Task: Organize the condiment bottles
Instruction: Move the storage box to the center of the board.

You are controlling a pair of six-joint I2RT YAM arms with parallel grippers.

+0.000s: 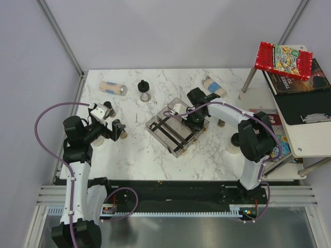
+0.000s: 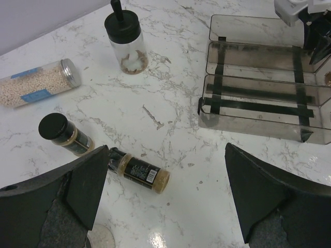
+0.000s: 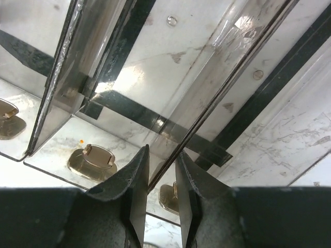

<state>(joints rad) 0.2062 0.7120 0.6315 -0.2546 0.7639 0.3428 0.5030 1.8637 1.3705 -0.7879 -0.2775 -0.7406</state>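
None of the bottles sits in the clear rack (image 2: 264, 98) yet. Its three compartments show only bare floor, so by my reading the sorting has hardly begun and every bottle in view is left to place. The left gripper (image 2: 166, 151) hangs with its fingers spread wide and nothing between them. Just ahead of it, close to its left finger, a brown spice bottle (image 2: 139, 171) lies on its side. A second spice bottle (image 2: 64, 134), dark cap toward the camera, sits just off that finger's outer side. Farther ahead and to the left lies a beige-filled bottle (image 2: 39, 82), and farther ahead stands a black-lidded jar (image 2: 126, 44). The rack is ahead to the right, apart from the fingers. The right gripper (image 3: 162, 173) has its fingers drawn nearly together with a clear wall of the rack running between them, so it appears to pinch the rack. Another beige-filled bottle (image 1: 213, 86) lies beyond that hand, outside the rack
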